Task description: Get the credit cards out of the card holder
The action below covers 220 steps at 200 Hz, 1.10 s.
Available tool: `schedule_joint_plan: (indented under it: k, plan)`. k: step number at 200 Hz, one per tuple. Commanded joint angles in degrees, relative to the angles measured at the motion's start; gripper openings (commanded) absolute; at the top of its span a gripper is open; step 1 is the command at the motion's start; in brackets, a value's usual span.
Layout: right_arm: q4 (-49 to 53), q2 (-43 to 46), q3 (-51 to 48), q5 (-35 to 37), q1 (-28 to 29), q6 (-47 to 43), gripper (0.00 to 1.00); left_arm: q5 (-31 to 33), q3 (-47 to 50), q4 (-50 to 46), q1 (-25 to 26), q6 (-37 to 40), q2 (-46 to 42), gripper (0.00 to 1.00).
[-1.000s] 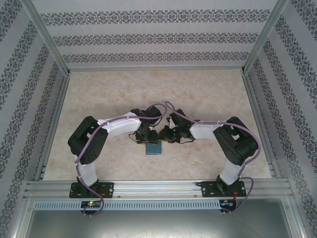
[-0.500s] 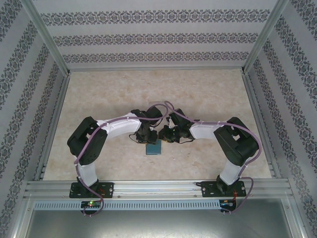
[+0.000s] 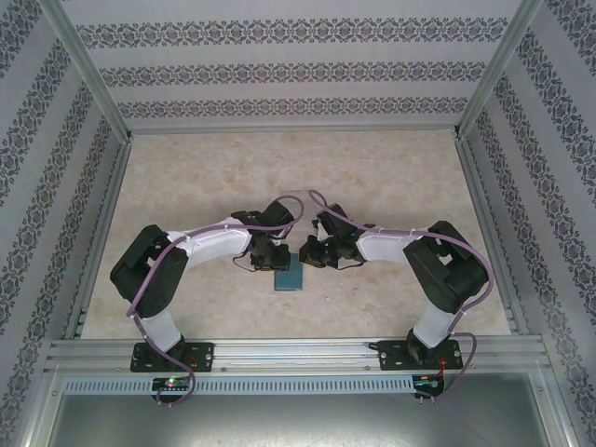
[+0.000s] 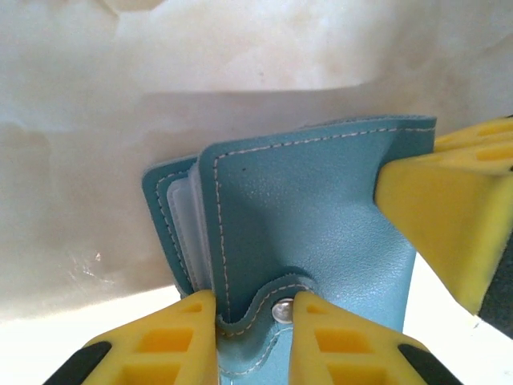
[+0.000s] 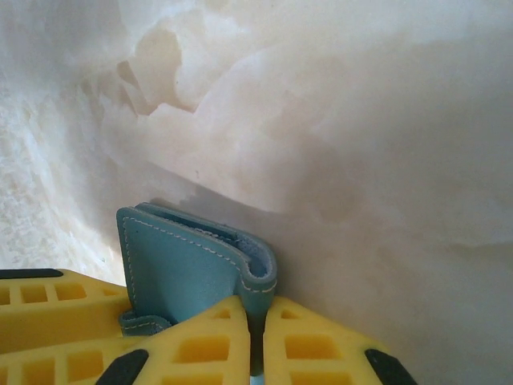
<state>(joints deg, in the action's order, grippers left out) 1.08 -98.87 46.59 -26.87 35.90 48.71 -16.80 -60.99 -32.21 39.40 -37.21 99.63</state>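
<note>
The wallet (image 3: 291, 277) lies near the middle of the worktop (image 3: 391, 177), between the two wrists, which meet over it. The left jaws stand narrow on its strap (image 4: 276, 309) — a yellow finger (image 4: 160, 349) on each side, both touching it by the snap (image 4: 282, 310). The right jaws are pinched almost fully together on a folded edge of the wallet, with the teal leather squeezed between their fingers (image 5: 200, 345). In the left wrist view, one of these presses the wallet's right edge. The covers stand slightly apart — pale cards (image 4: 186, 233) show between them, tucked inside.
</note>
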Motion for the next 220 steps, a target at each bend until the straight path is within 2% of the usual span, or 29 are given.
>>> schedule_joint_plan:
  k: [1, 45, 94, 139, 195, 220]
  plan:
    - [5.2, 0.7, 0.1, 2.8, 0.4, -1.6, 0.08, -2.1, 4.2, -0.9, -1.3, -1.5, 0.4, 0.15]
    - [5.6, 0.7, 0.3, 2.9, 0.4, -1.7, 0.05, -2.4, 6.3, 0.2, -2.9, -2.1, -1.2, 0.09]
    - [5.8, 0.8, 0.5, 2.7, 0.3, -1.7, 0.04, -1.8, 6.4, -0.2, -3.1, -2.4, -2.3, 0.08]
    - [5.5, 1.8, 0.6, 2.4, 0.3, -1.2, 0.11, -1.9, 5.5, -1.0, -3.1, -2.9, -5.7, 0.23]
    - [4.4, 4.8, 0.9, 1.7, 0.3, 0.6, 0.25, -2.0, 1.9, -4.6, -2.5, -1.8, -7.1, 0.3]
    - [4.5, 6.4, 0.6, 1.7, -0.1, 1.1, 0.3, -1.6, -0.4, -6.3, -1.2, -1.2, -6.0, 0.39]
